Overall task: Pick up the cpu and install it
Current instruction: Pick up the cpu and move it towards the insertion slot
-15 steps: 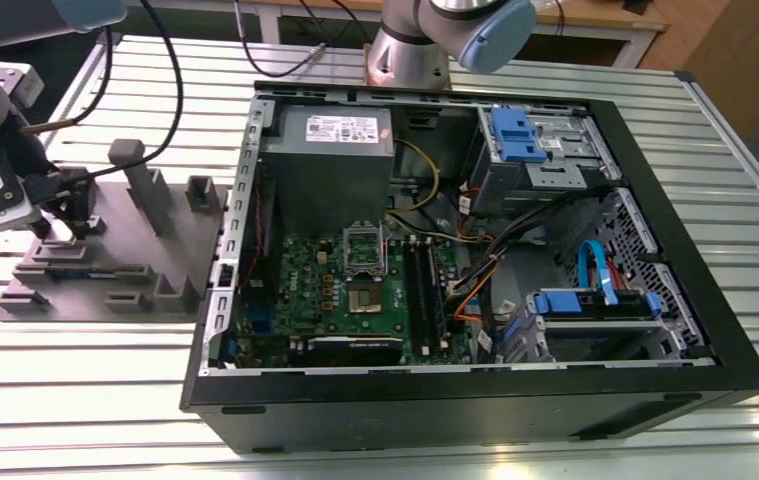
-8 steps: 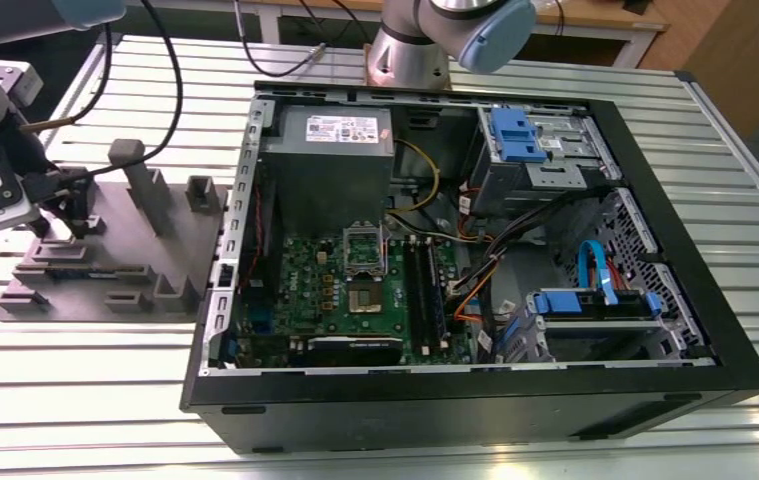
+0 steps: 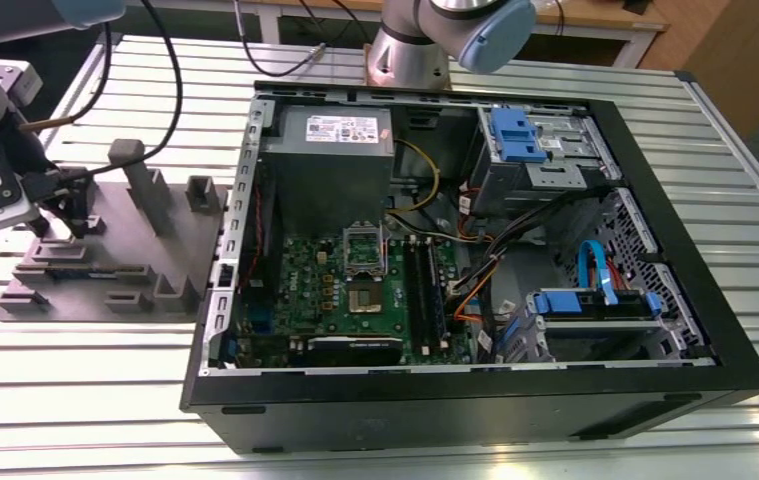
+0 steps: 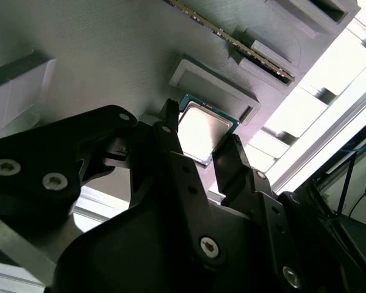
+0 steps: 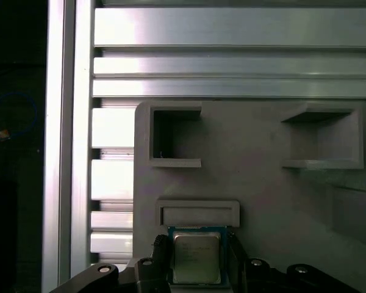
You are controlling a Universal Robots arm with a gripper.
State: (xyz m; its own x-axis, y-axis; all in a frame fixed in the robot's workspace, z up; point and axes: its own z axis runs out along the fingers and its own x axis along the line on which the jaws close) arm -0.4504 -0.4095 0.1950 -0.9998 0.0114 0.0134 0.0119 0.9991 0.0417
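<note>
- One step in hand: the pick. The gripper (image 3: 70,215) is low over the grey fixture block (image 3: 152,250) at the exterior view's left, well apart from the open PC case (image 3: 486,385).
- The cpu (image 5: 196,259) lies flat on the block, just beside a raised rectangular rim, silver top up.
- Jaws: narrowed to the chip's width, one finger (image 5: 161,247) on each of two opposite edges in both wrist views. Looks like contact on both sides, so I read it as clamped on the cpu.
- Lift: no gap under the chip shows, so I judge it not yet off the block.
- Left: the whole install. The motherboard socket (image 3: 363,270) inside the case has no chip in it, and its frame looks open.
</note>
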